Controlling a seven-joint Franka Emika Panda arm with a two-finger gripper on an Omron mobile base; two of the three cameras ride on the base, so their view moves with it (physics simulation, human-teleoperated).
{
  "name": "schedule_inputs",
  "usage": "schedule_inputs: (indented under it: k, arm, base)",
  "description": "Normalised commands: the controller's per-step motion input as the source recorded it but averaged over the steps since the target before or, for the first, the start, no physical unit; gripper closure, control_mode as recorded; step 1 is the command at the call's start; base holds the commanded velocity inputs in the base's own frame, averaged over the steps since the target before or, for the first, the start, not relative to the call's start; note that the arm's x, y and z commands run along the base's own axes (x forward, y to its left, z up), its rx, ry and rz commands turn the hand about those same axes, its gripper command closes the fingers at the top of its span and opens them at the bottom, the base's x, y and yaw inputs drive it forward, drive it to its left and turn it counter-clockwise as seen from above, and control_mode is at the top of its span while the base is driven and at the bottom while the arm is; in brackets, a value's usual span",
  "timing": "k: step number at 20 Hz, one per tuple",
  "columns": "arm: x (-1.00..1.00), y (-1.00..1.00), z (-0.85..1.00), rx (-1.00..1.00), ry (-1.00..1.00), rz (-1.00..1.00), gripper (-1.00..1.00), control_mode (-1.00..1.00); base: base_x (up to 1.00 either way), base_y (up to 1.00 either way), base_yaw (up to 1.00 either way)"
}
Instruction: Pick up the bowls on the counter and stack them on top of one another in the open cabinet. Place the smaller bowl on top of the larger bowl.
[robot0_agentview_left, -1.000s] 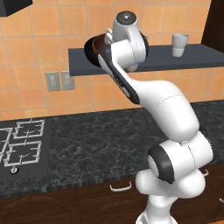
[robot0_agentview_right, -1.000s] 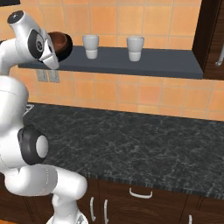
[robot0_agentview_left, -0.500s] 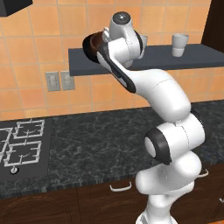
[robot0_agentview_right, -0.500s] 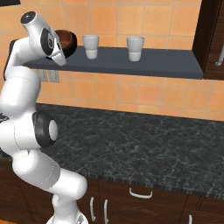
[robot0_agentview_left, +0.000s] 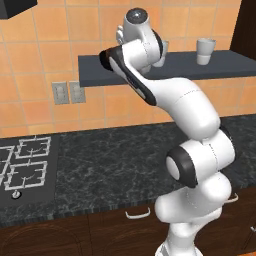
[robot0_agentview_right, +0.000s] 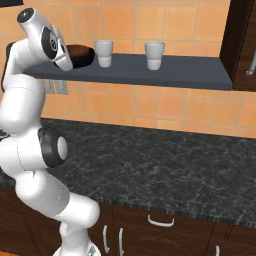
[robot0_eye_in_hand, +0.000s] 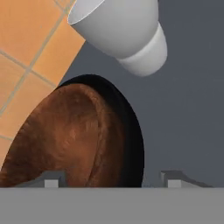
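The desk (robot0_agentview_right: 165, 165) is a long dark speckled slab over brown cupboard fronts with white handles; a hob (robot0_agentview_left: 22, 170) sits at its left end. No bowl lies on the visible desk surface.

The shelf (robot0_agentview_right: 150, 72) is a flat slate-grey board mounted against the orange tiled wall, above the desk. Two outlets (robot0_agentview_left: 67, 92) sit on the wall just below the shelf's left end.

The arm (robot0_agentview_left: 192, 150) rises from the base and reaches up to the left end of the shelf, with the hand above the bowls.

The black bowl (robot0_eye_in_hand: 131, 144) rests on the shelf near its left end. In the hand view it shows as a dark rim around the brown bowl.

The brown bowl (robot0_eye_in_hand: 70, 135) sits inside the black bowl, stacked. In the right base view it appears just left of the nearer cup.

Two white cups stand on the shelf: cup A (robot0_agentview_right: 104, 53) just beside the stacked bowls, cup B (robot0_agentview_right: 154, 55) further right, apart from cup A.

The claw (robot0_eye_in_hand: 111, 179) is spread wide. One tip stands over the brown bowl, the other beyond the black bowl's rim; neither tip visibly clamps a bowl
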Motion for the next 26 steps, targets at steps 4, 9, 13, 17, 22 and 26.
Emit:
schedule_inputs:
  k: [4,9,13,17,22,26]
  arm:
    - [-0.81,-0.24,-0.02,0.02,-0.39,0.00,-1.00,-1.00]
    - [-1.00,-0.71,-0.88,0.03,-0.50,0.00,-1.00,-1.00]
    - [-1.00,-0.81,-1.00,0.00,-0.46,0.00,-1.00,-1.00]
    - [-1.00,-0.98,-1.00,0.00,-0.37,0.00,-1.00,-1.00]
    - [-1.00,-1.00,-1.00,0.00,-0.10,0.00,-1.00,-1.00]
    - [-1.00,-0.80,-0.18,0.14,-0.38,-0.03,-1.00,-1.00]
  base:
    - [0.00,0.00,0.00]
    - [0.00,0.00,0.00]
    - [0.00,0.00,0.00]
    - [0.00,0.00,0.00]
    - [0.00,0.00,0.00]
    - [0.00,0.00,0.00]
